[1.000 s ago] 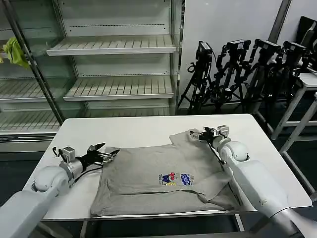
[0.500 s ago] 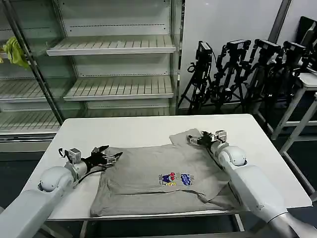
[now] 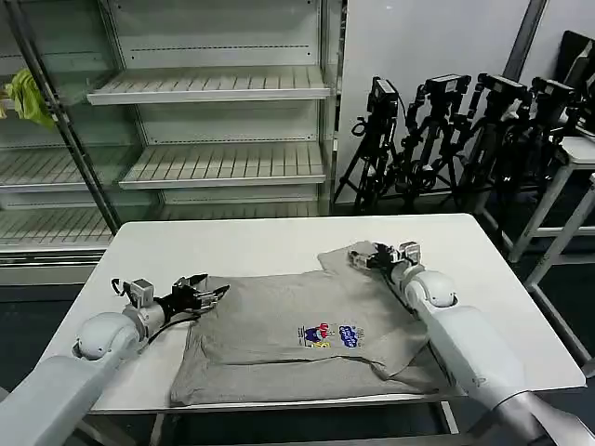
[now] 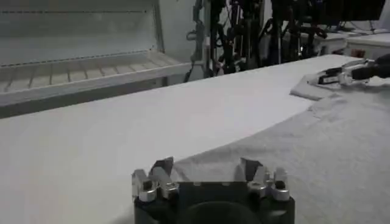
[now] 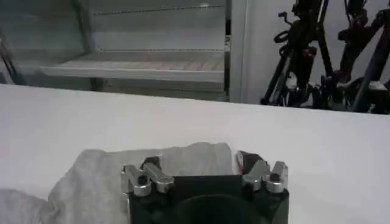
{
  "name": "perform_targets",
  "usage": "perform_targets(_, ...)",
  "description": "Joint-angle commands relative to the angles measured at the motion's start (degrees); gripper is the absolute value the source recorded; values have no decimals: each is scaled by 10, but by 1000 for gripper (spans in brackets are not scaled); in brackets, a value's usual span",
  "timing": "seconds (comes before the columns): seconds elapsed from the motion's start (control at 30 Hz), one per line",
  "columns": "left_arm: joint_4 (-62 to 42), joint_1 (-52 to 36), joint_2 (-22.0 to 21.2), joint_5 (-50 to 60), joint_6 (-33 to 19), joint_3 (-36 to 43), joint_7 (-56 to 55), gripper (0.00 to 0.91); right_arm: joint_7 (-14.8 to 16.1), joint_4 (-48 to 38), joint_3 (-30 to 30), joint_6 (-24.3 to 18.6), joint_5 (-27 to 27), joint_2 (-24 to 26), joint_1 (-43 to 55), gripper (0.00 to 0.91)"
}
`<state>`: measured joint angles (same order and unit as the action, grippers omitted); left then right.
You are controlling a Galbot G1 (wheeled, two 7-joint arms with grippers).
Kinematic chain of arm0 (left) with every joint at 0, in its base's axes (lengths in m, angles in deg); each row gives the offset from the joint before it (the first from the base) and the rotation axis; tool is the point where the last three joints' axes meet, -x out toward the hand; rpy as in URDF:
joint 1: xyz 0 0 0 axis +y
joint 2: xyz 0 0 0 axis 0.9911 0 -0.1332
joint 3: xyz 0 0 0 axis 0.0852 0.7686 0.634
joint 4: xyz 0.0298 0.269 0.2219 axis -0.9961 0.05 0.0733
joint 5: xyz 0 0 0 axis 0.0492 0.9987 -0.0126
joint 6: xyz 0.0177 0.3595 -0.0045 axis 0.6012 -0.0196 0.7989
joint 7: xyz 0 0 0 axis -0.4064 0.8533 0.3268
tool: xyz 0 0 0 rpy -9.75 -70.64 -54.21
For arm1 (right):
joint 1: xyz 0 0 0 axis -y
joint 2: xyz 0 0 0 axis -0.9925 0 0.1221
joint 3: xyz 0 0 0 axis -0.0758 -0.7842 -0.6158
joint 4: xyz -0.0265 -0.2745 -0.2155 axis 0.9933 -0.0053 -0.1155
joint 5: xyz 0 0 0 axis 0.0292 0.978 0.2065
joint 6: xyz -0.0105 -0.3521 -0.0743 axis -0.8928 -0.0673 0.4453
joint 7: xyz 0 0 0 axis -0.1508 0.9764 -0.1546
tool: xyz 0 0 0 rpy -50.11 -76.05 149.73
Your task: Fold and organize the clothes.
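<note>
A light grey short-sleeved shirt (image 3: 288,325) lies spread on the white table (image 3: 242,243), its small multicolour chest print (image 3: 332,335) facing up. My left gripper (image 3: 206,295) is low at the shirt's left edge, open. In the left wrist view the shirt's edge (image 4: 317,152) reaches in between the spread jaws of the left gripper (image 4: 206,167). My right gripper (image 3: 367,257) sits at the far right sleeve, open. In the right wrist view the sleeve (image 5: 91,176) lies between the wide jaws of the right gripper (image 5: 198,159).
Empty metal shelving (image 3: 214,88) stands behind the table, with a yellow-green cloth (image 3: 26,98) hanging at its left. Black camera tripods (image 3: 465,130) crowd the back right. Bare tabletop runs along the far side and the right edge (image 3: 502,279).
The left gripper has shifted a little at the shirt's left edge. The right gripper has shifted a little left over the sleeve. The shirt lies as before.
</note>
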<state>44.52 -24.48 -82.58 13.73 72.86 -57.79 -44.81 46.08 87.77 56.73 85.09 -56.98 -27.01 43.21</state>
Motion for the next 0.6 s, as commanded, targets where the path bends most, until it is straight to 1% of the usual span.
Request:
perform_targets(0.03,-7,-7,-2,3,-2,2,1,685,2,-22,-1,-1,8,-9,8,736)
perform_targets(0.07,-8,-9,-3,3,-4,1,1,715,2,-22,-1,-1,9,-9,8,736)
perform_targets(0.1,-9,-11,-3,3,-4,-1,1,786,2,-23,-2,-2,10,-9,8,736)
perform_targets(0.13,-9,-12,-3,3,-4,-2,1,826,2,-23,-2,-2,10,-9,8,736)
perform_targets(0.17,-8,-14,-4,3,-5,-6,2,897,3,-23,-1,-2,10,-9,8,736)
perform_targets(0.2,-8,-16,-4,2,-4,-8,2,907,3,-23,-1,-2,11,-8,7,736)
perform_targets(0.57,-27,-19,5,15,-2,1,1,907,4,-19,3,-5,12,-5,2,736)
perform_targets(0.6,-28,-18,5,15,-2,1,1,877,4,-18,3,-5,12,-5,2,736)
